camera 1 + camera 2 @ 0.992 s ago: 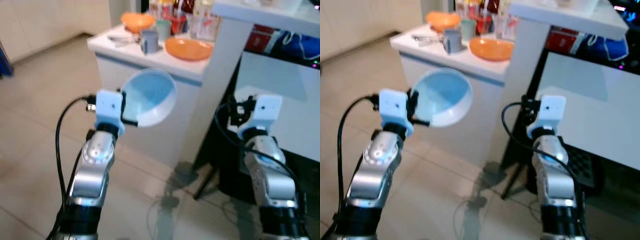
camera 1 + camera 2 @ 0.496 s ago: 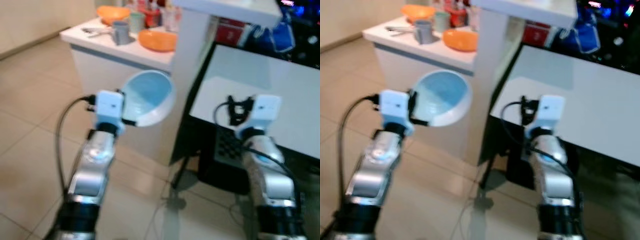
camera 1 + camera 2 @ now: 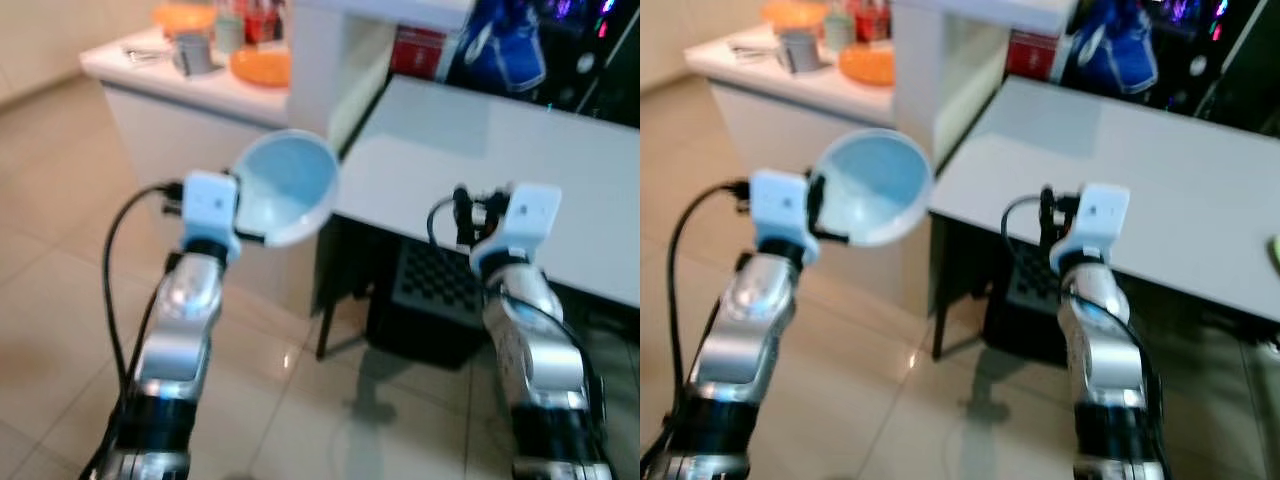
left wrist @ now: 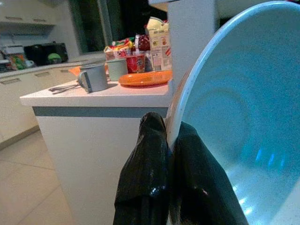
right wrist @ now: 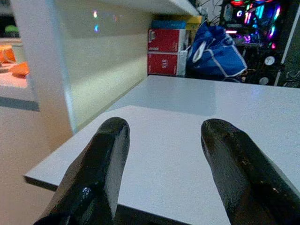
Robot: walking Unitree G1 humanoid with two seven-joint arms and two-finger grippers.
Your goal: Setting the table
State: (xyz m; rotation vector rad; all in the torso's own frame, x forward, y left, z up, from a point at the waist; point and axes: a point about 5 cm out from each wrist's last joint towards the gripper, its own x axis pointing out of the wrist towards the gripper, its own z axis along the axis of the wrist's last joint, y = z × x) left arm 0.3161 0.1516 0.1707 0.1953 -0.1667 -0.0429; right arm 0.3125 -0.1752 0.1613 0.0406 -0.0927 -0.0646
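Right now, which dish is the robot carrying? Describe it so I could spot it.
Look at the white counter on the robot's left, beside the white table. In front of it the left gripper pinches the rim of a pale blue bowl, tilted on edge in the air. The dishes standing on the counter are orange.

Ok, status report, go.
Left gripper shut on blue bowl rim. Right gripper open, before white table. Nothing blocks the near edge.
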